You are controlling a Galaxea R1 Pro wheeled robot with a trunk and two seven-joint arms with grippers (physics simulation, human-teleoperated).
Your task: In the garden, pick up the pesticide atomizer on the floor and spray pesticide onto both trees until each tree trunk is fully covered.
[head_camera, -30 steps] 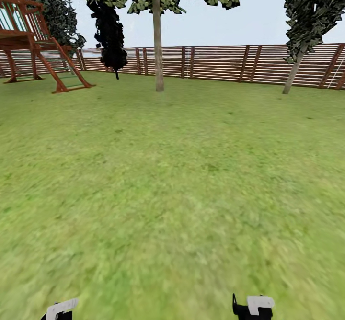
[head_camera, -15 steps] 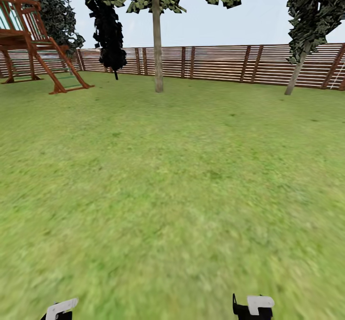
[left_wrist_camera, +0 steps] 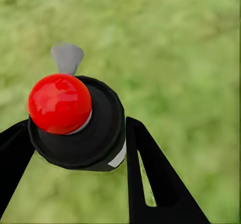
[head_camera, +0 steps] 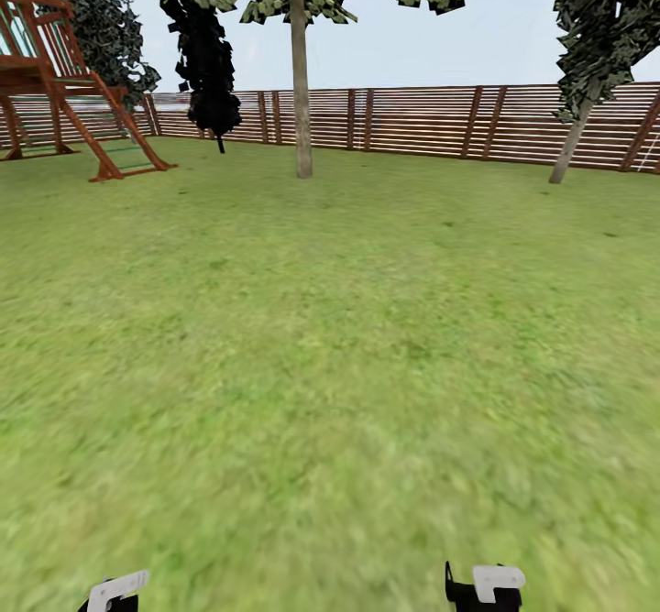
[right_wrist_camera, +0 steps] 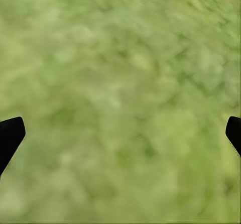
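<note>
The tree trunk (head_camera: 302, 90) you need stands far ahead across the lawn (head_camera: 330, 365), just in front of the wooden fence (head_camera: 412, 122), so drive straight toward it. Your left gripper (left_wrist_camera: 75, 148) is closed around the pesticide atomizer (left_wrist_camera: 75, 121), its red top facing the wrist camera, held low over the grass. Your right gripper (right_wrist_camera: 120, 133) is spread wide and empty. A second, leaning trunk (head_camera: 570, 145) stands at the fence, to the right of the first.

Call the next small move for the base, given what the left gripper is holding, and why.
Probably keep rolling forward toward the straight grey-tan tree trunk. The left gripper is clamped on the black atomizer with the red knob, the right gripper hangs open over grass, and a wide stretch of green lawn separates robot and trunk, likely too far to spray.
</note>
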